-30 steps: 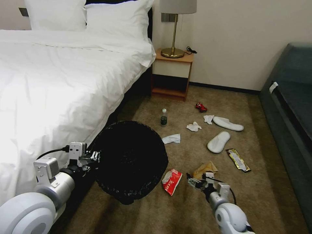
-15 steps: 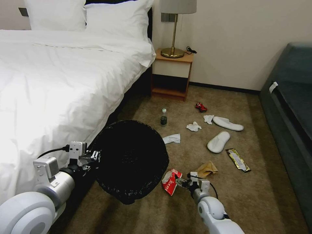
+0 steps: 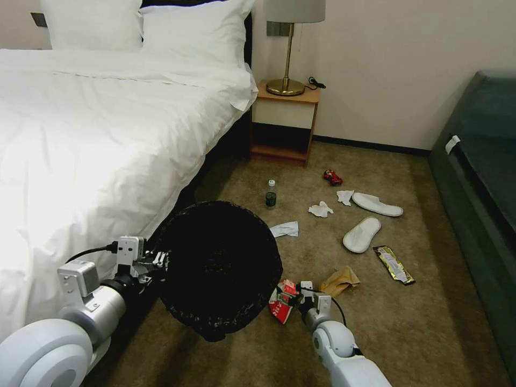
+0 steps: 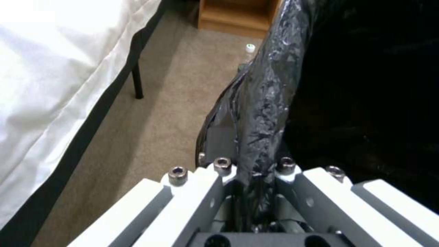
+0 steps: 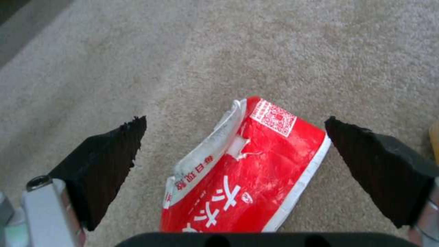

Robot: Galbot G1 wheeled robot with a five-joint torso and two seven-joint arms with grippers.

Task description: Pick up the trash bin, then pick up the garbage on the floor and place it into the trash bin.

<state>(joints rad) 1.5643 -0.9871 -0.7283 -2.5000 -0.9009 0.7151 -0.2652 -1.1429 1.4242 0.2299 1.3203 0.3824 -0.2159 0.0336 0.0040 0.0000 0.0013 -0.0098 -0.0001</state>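
Trash bin (image 3: 217, 269), black and lined with a crinkled bag, hangs off the carpeted floor (image 3: 430, 322) at near left beside the bed (image 3: 97, 140), its rim pinched between the closed fingers of the left gripper (image 4: 249, 171). Just right of the bin, the right gripper (image 5: 233, 151) hovers low over a red packet (image 5: 242, 171) lying flat on the carpet; its black fingers (image 5: 109, 161) are spread wide on either side of the packet and grasp nothing. A brown paper bag (image 3: 338, 279) lies just right of the packet. Farther off sit a yellow-green wrapper (image 3: 394, 264), two white slippers (image 3: 362, 234), crumpled tissues (image 3: 320, 209), a flat white tissue (image 3: 284, 229), a white-capped bottle (image 3: 271, 194) and a red toy car. A nightstand (image 3: 285, 121) with a brass lamp (image 3: 287, 48) stands against the far wall.
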